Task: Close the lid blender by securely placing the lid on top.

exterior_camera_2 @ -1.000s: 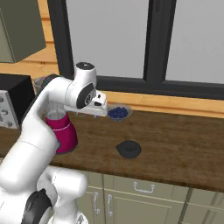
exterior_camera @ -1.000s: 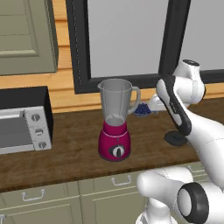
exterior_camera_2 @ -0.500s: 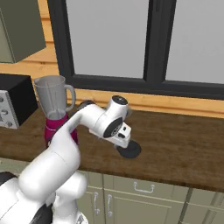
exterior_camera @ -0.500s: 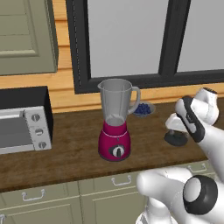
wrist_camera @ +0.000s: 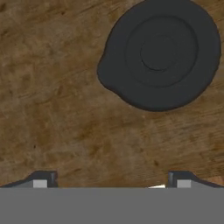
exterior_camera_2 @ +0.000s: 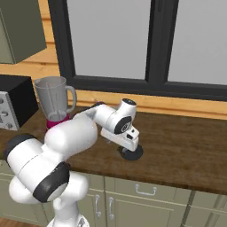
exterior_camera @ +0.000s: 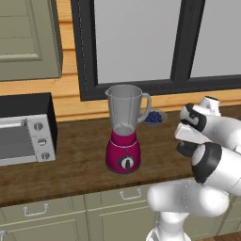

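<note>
gripper was low over the wooden surface, pointed down at it, fingers spread wide with bare wood between the tips, holding nothing. the lid lay flat on the surface, black disc with raised concentric rings and a small tab on its edge; in the hand view it sat above and right of the gap between the fingertips, not touching either one. in the right base view the lid sat near the front edge of the surface, partly under the hand, with the gripper just over its far left side. the blender stood well apart from the lid, toward the middle of the surface, magenta base with black dial facing front, clear grey jar upright, open on top, handle toward the window side. a small dish of blue berries sat behind the blender near the back edge. a black-and-silver toaster oven stood at the far end of the surface, beyond the blender.
</note>
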Available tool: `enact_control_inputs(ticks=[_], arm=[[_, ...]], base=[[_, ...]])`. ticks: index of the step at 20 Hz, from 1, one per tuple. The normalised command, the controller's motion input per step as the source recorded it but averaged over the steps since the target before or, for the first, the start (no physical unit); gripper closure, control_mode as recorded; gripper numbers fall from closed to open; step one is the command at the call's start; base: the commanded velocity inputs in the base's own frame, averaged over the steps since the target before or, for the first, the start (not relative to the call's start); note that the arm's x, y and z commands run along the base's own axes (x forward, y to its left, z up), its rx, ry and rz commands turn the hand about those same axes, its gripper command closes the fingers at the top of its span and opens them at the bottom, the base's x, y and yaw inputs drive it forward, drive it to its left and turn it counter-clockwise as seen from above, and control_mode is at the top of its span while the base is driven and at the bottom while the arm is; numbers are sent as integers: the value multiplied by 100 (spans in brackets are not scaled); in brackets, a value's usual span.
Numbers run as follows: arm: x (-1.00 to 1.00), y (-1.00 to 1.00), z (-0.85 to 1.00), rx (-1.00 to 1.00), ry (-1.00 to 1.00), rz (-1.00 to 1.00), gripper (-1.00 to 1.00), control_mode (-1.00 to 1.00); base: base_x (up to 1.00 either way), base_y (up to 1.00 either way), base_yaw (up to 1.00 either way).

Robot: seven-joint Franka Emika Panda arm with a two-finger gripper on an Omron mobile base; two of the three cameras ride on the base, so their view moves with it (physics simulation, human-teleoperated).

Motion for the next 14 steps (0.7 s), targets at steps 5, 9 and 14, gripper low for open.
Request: enact_control_inputs(ticks=[5,9,14], arm=[[48,-46,-16,0,7,-3,-100,-100],[52,-12,-27,0,1,0,-100,-100],[34,-3,-39,0,0,0,-100,-100]], base=[[0,0,0],[0,0,0],[0,0,0]])
